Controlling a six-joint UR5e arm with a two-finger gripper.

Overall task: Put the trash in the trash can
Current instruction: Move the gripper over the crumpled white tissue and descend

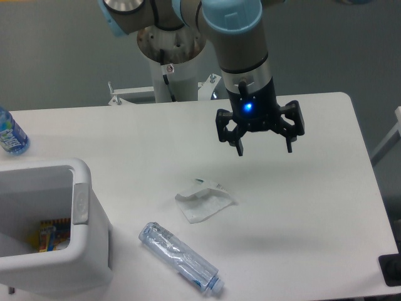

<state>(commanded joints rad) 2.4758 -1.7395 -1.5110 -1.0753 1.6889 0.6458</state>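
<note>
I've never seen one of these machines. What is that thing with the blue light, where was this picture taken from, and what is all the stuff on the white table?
It is a robot arm, photographed by one fixed camera looking down at the table from the front. The black part with the blue light is its hand: two fingers, spread open, hanging above the white table and holding nothing. Below it lie two bits of rubbish: a crumpled plastic wrapper and, nearer the camera, a crushed clear bottle. At the lower left stands a white trash can, with something colourful already inside. At the far left edge is a blue-labelled water bottle, partly cut off by the picture.
</note>
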